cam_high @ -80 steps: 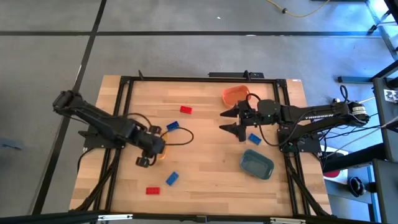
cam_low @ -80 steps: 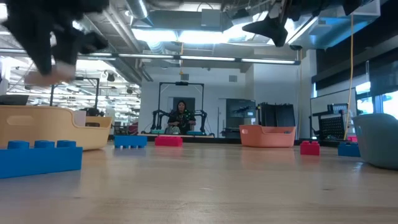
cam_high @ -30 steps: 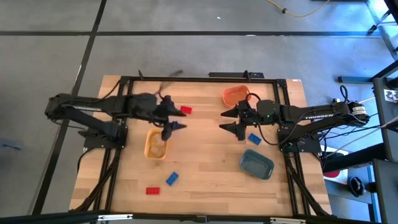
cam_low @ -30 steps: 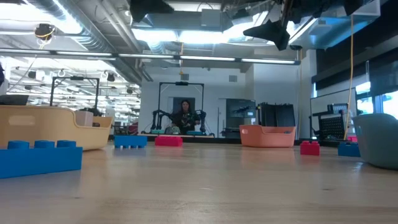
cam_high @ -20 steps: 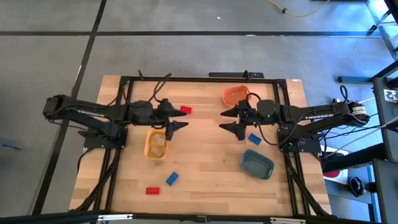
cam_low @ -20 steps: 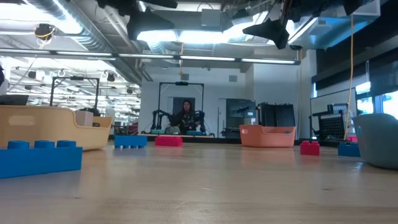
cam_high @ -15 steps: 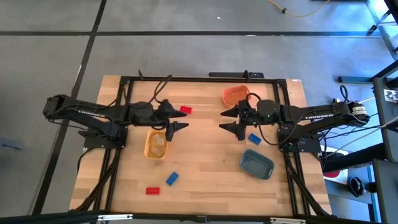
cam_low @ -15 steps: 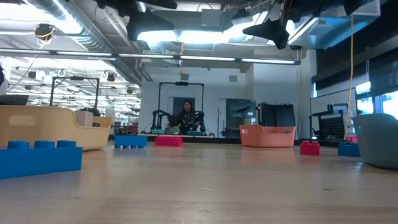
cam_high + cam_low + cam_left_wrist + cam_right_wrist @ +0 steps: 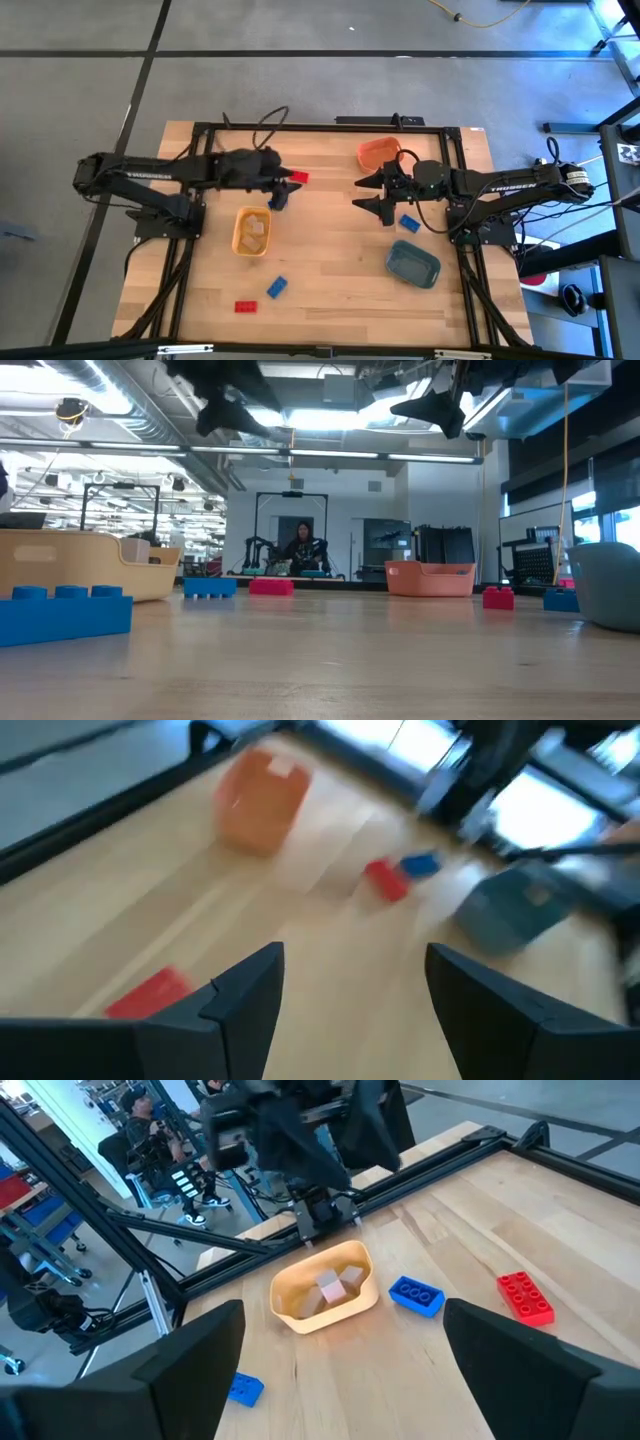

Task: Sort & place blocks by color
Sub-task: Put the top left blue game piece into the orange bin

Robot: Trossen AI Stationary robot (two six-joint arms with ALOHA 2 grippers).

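Left gripper (image 9: 283,190), jaws part open and empty, is swinging from the yellow tray (image 9: 251,231) toward the red block (image 9: 298,177) at the bench's (image 9: 330,270) far side, now just beside it. Beige blocks (image 9: 335,1285) are lying in the tray. Likely next: red pick. Right gripper (image 9: 375,195) is hanging wide open, idle, mid-bench.

Surface materials at the wooden table (image 9: 330,250)

Table: pale wood planks, smooth satin finish, framed by matt black metal rails (image 9: 205,150). On it: glossy moulded plastic blocks (image 9: 417,1295) and smooth matt plastic yellow tray (image 9: 325,1301).
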